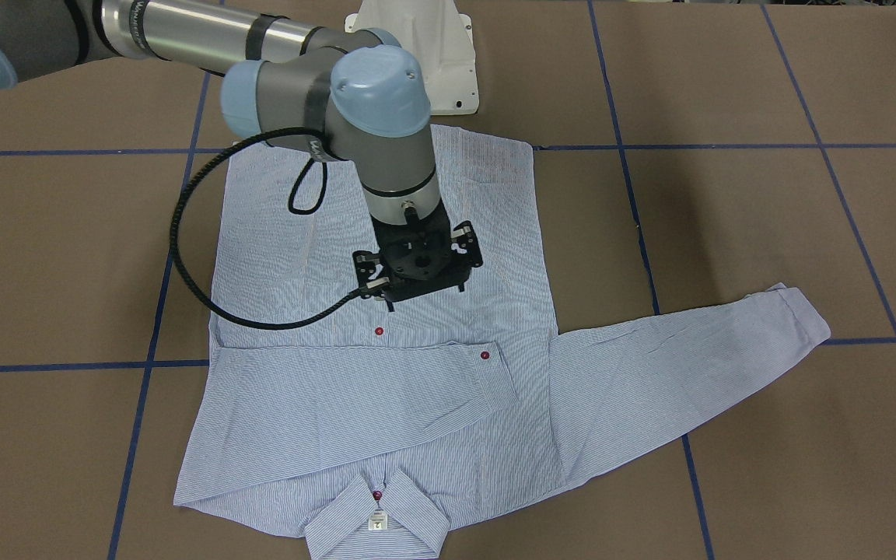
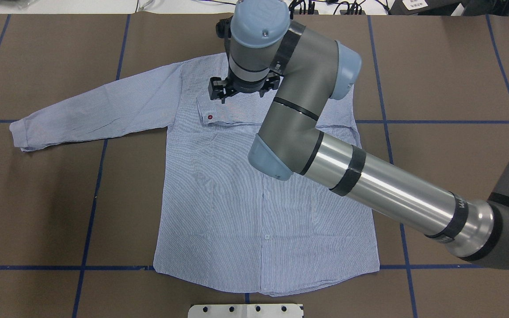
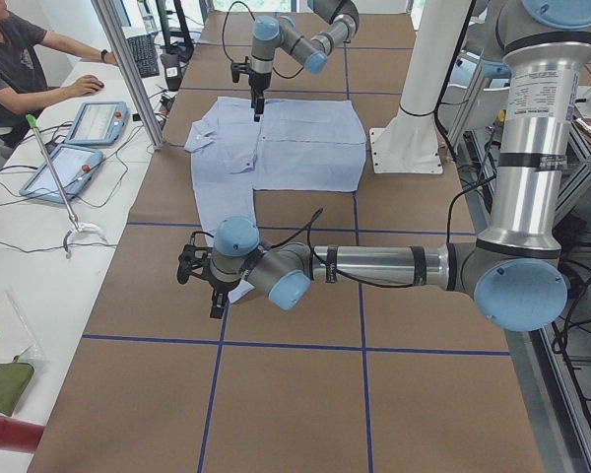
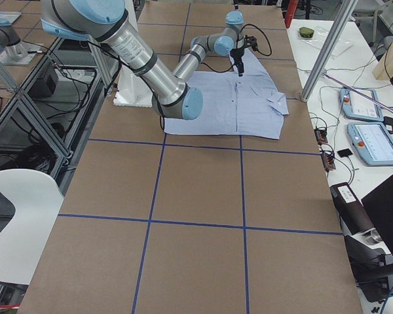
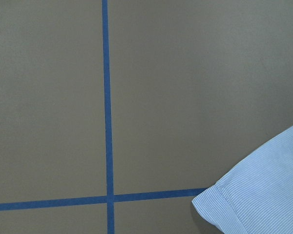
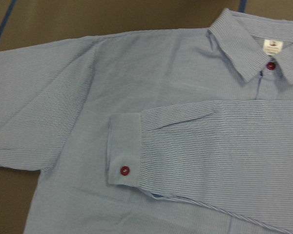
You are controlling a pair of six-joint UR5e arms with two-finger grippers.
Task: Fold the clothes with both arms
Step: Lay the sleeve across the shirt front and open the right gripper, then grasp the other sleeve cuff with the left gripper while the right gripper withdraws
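1. Front-facing view. A light blue-and-white finely striped long-sleeved button-up shirt point(image 1: 495, 249) lies flat and front up on the brown paper-covered tabletop point(image 1: 728, 218), with its collar point(image 1: 378, 517) toward the camera. The folded sleeve point(image 1: 323, 397) crosses the chest. The outstretched sleeve point(image 1: 689, 350) lies on the robot's left side. The black two-finger right end effector point(image 1: 417, 268) hangs over mid-chest. Its fingers are hidden under the wrist, so I cannot tell if they are spread or pressed together.
2. Overhead view. The silver-grey tubular right arm point(image 2: 369, 181) covers the collar. The folded sleeve's cuff point(image 2: 212, 115) sits just beside the right end effector point(image 2: 241, 86). Judged progress is early: one sleeve is in, while the second sleeve and the body folds remain.
3. Exterior left view. The black left end effector point(image 3: 202, 281) hovers near the end of the outstretched sleeve. I cannot tell its opening. The far end effector points down at the shirt with no cloth hanging from it. A person point(image 3: 20, 59) sits at a side desk.
4. Exterior right view. The shirt point(image 4: 236, 111) lies at the far end, with the right end effector point(image 4: 239, 62) above it. This view does not show the fingers clearly.
5. Left wrist view. The end of the outstretched sleeve point(image 5: 263, 204) fills the lower right corner, beside crossing blue tape lines point(image 5: 106, 97). No fingers are in frame and the cloth lies flat. That cuff is the likely next pick.
6. Right wrist view. The folded cuff, with its red button point(image 6: 124, 170), rests flat on the chest. No fingers are visible and nothing looks pinched.
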